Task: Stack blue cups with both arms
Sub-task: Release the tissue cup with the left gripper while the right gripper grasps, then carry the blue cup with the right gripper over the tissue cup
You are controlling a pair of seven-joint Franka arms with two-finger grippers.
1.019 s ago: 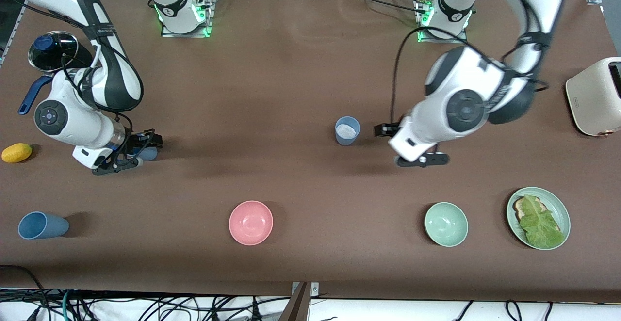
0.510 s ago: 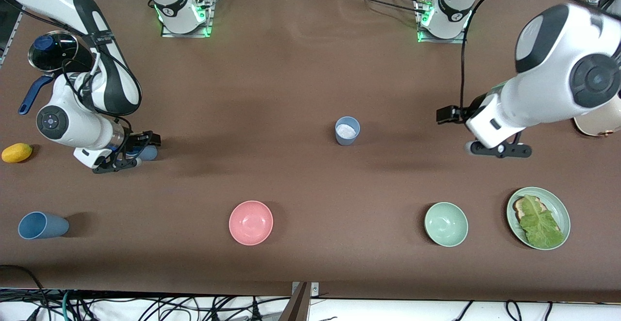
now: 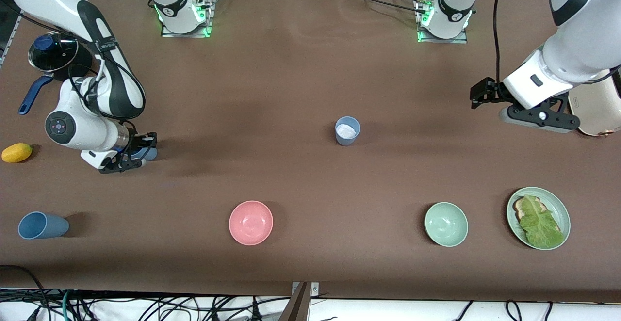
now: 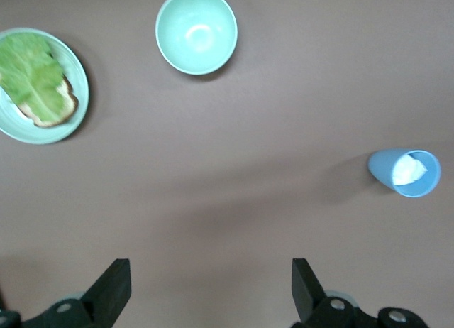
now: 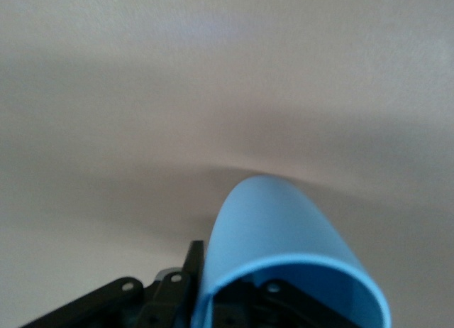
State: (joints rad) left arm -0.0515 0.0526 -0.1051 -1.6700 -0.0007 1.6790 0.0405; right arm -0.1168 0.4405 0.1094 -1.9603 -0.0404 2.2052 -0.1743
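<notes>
**Cup positions and pincer states, bench with two arms**

Visibility is limited at the right arm's end of the bench [image 3: 291, 78]. The right pincer [image 3: 130, 158] sits low over the bench there, and its wrist body covers most of what it holds. In the front view only a sliver of blue shows between the black fingers. The right wrist view confirms a blue cup [image 5: 291, 260] with its rim toward the camera, one finger [image 5: 174, 292] pressed to its outer wall; the opposing finger shows inside the cup's mouth. Pincer closed onto that held cup. Whether the cup touches the bench cannot be determined.

A second blue cup [image 3: 41, 225] stands upright nearer the front camera, at the same end of the bench, well apart from the right pincer.

A third, greyer blue cup [image 3: 347, 130] stands upright near the bench's middle, with something pale inside that cannot be identified.

The left pincer [image 3: 514, 105] hangs in the air over the left arm's end of the bench, beside a cream appliance [image 3: 599, 112] that is partly hidden by the arm and cropped by the frame. The left wrist view shows its fingers [image 4: 113, 289] spread wide with nothing between them.
</notes>
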